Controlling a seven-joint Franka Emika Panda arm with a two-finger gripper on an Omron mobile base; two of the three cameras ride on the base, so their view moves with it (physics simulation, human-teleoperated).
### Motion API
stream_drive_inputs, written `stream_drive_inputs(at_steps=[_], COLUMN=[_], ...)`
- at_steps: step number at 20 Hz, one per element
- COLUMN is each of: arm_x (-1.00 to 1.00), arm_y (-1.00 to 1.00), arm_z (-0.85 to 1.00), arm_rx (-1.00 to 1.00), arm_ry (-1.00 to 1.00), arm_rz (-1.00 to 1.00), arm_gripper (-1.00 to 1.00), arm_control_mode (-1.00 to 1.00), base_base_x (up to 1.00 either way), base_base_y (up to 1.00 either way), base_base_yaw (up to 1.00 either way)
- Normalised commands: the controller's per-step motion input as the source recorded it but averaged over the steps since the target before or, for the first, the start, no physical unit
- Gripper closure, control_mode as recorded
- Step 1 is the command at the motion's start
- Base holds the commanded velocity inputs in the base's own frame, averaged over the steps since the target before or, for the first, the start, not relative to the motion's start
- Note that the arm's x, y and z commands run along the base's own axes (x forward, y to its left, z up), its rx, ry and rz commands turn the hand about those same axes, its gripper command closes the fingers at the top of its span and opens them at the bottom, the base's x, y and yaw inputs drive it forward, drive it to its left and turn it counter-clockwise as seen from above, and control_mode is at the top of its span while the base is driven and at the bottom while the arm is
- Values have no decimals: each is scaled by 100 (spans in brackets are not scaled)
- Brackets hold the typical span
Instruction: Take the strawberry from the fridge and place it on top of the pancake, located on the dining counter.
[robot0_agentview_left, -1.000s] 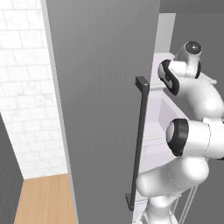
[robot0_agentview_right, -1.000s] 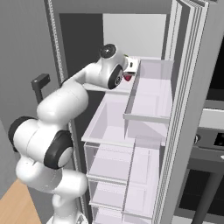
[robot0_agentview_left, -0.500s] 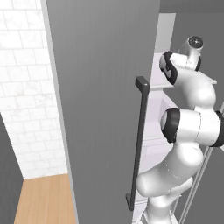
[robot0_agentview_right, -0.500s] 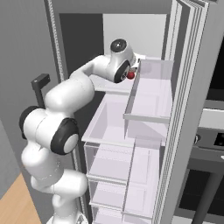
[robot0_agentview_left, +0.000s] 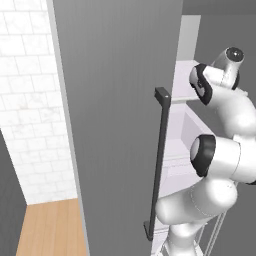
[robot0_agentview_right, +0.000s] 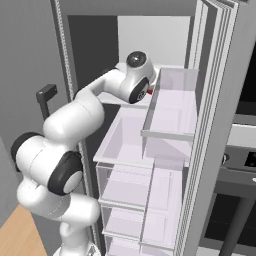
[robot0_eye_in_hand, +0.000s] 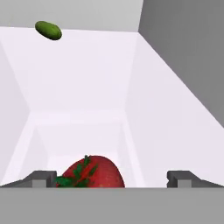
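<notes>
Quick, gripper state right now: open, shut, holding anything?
Gripper: open, holding nothing; the strawberry sits between the fingertips, nearer one of them, not gripped.

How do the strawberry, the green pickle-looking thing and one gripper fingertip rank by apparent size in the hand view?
1. Strawberry, largest, though it sits nearest the camera.
2. Right fingertip and green oblong thing look about alike; the green one lies farther back, so I would not rank them.
</notes>
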Motion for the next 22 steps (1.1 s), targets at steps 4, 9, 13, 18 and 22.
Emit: stream_drive_inputs(at_steps=[4, 9, 13, 18, 22], arm_x=[27, 9, -10, -64, -99], arm_y=[3, 1, 0, 15, 34], arm_z=[-19, -2, -5, 38, 59], arm_rx=[0, 0, 0, -1, -3], arm_ry=[-5, -6, 1, -2, -1], arm_rz=[0, 0, 0, 0, 0], arm_gripper=[100, 100, 100, 100, 100], arm_control_mode=[-100, -100, -100, -100, -100], base_base_x=[0, 0, 0, 0, 0], base_base_y=[0, 0, 0, 0, 0], base_base_yaw=[0, 0, 0, 0, 0])
